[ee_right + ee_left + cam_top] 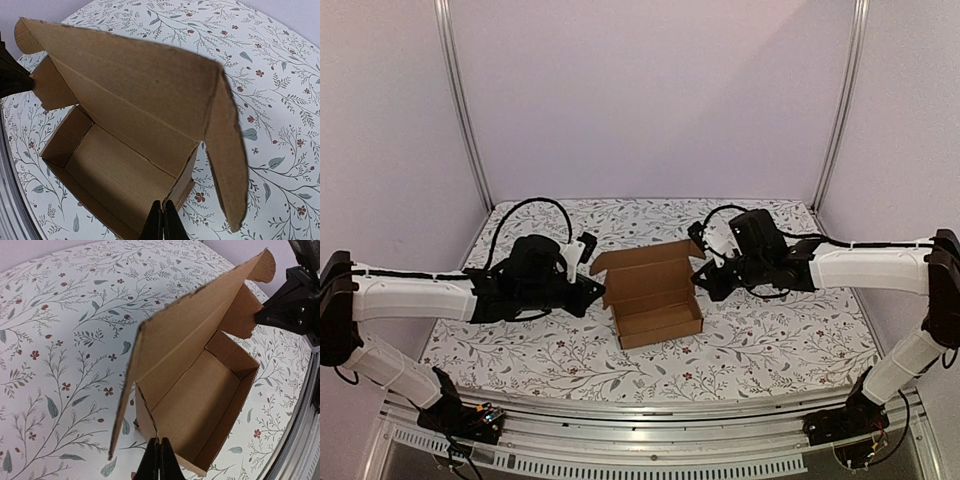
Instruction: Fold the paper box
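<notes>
While tools [598, 291] [700, 283] flank ends, paper box [656, 304] sits between.

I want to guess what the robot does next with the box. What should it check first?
1. Walls of the paper box up: ok.
2. Its lid closed: not ok, it stands open.
3. The side flaps tucked in: not ok, both stick out.
4. The left gripper shut at one end: ok.
5. The right gripper shut at the other end: ok.
6. Either one touching the cardboard: cannot tell.
</notes>
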Motion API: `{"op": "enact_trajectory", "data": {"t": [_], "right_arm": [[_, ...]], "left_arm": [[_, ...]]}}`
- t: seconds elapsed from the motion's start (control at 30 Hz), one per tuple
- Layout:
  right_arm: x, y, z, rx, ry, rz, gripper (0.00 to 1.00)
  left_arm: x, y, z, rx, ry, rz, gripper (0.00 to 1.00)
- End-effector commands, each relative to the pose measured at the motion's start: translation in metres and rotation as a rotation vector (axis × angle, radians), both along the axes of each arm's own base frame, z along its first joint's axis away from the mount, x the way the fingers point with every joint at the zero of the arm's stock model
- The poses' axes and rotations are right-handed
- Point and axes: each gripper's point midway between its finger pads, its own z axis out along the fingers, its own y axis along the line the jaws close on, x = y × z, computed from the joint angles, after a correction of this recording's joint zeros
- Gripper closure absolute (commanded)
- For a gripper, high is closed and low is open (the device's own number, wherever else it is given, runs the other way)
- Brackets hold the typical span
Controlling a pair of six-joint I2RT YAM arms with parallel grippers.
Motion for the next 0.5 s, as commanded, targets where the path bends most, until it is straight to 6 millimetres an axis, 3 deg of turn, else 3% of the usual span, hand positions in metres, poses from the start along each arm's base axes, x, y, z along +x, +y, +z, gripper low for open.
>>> {"op": "enact_trajectory", "data": {"t": [0.0, 0.33, 0.47], "right_arm": [[-0.013, 0.001, -0.003, -0.014, -0.008, -0.092, 1.0], [-0.034, -0.003, -0.019, -0.085, -0.063, -0.208, 1.0], [-0.04, -0.005, -0.022, -0.082, -0.069, -0.23, 1.0]], "left_arm": [[-0.006, -0.011, -0.008, 0.012, 0.052, 0.044, 1.0], [-0.02, -0.029, -0.016, 0.101, 0.007, 0.095, 1.0], [-0.031, -0.024, -0.029, 0.15, 0.022, 0.099, 1.0]]}}
